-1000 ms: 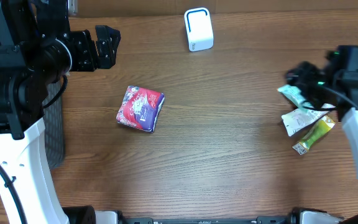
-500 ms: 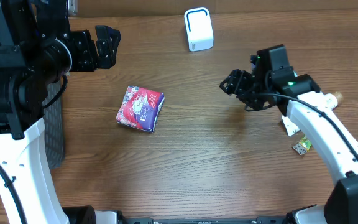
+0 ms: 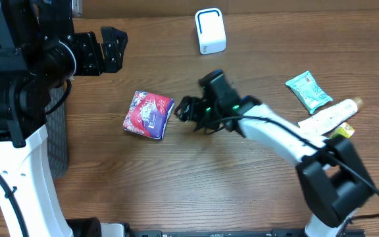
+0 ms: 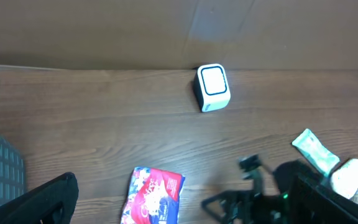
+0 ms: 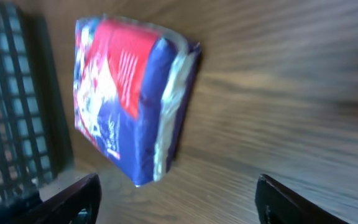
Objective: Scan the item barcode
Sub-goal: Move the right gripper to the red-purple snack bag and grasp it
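**While poised at 3 o'clock of the red-and-blue packet (image 3: 149, 114), right gripper (image 3: 184, 110) gaping and empty**

Lying flat on the wooden table (image 3: 242, 191), out toward 9 o'clock from centre in the overhead view: that packet, near the right gripper yet apart from it. From the right wrist, packet filling the 10 o'clock part of the view, fingers (image 5: 73, 202) flung to the bottom corners, nothing between them. Up at 10 o'clock of the table, left gripper (image 3: 107, 49) spread wide too, grasping nothing, well apart from the packet. Parked at 12 o'clock by the far edge: white scanner (image 3: 210, 31). Over at 3 o'clock, clustered together: teal pouch (image 3: 308, 91), white tube (image 3: 328, 117), green sachet (image 3: 343, 131). Along the 9 o'clock side, dark wire basket (image 3: 59, 141).
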You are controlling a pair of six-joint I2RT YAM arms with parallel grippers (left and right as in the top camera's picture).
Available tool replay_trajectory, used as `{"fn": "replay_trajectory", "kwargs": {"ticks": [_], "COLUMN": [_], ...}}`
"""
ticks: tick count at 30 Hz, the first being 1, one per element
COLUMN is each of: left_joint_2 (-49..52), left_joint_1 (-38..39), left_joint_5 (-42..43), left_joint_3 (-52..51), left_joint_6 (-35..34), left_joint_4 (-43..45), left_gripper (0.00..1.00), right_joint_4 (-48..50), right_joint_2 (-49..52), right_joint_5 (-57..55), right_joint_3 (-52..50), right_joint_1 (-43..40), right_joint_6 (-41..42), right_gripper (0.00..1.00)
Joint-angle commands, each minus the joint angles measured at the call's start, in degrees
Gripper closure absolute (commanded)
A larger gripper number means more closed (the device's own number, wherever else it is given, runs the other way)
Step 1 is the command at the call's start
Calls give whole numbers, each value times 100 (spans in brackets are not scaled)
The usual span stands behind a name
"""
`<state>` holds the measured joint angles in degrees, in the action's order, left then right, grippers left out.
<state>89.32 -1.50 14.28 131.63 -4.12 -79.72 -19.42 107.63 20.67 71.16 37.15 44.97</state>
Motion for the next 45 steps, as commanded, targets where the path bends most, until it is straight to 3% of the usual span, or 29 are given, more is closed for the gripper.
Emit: {"fn": "replay_trajectory", "kwargs": {"ticks": [1, 5, 13, 16, 18, 20, 29, 37, 38, 42, 45], "left_joint_2": [35, 35, 35, 35, 35, 35, 35, 35, 35, 35, 35], "left_joint_1": [2, 2, 2, 2, 2, 2, 2, 2, 2, 2, 2], "left_joint_5": [-11, -11, -11, -11, -11, -11, -11, -11, -11, -11, -11], "left_joint_3": [57, 57, 57, 57, 57, 57, 57, 57, 57, 57, 57], "left_joint_6": [92, 94, 92, 92, 92, 92, 92, 92, 92, 92, 92], "left_joint_4": [20, 20, 20, 20, 20, 20, 20, 20, 20, 22, 20], "left_gripper": [0, 1, 1, 0, 0, 0, 1, 0, 0, 0, 0], "right_joint_4": [232, 433, 1001, 984, 874, 815, 1320, 1633, 1617, 1547, 1405], "right_joint_2": [20, 90, 415, 535, 638, 737, 846, 1115, 1139, 1137, 1086], "right_joint_5": [-20, -297, -734, -1078, -1191, -1209, -1401, -1582, -1572, -1567, -1545], "right_joint_3": [85, 85, 85, 85, 85, 85, 85, 85, 85, 85, 87], "right_joint_1": [273, 664, 1248, 1362, 1388, 1386, 1390, 1390, 1390, 1379, 1311], "right_joint_6": [109, 111, -66, -63, -55, -20, -170, 46, 68, 66, 66], "right_gripper": [22, 26, 45, 45, 34, 32, 40, 55, 58, 93, 96]}}
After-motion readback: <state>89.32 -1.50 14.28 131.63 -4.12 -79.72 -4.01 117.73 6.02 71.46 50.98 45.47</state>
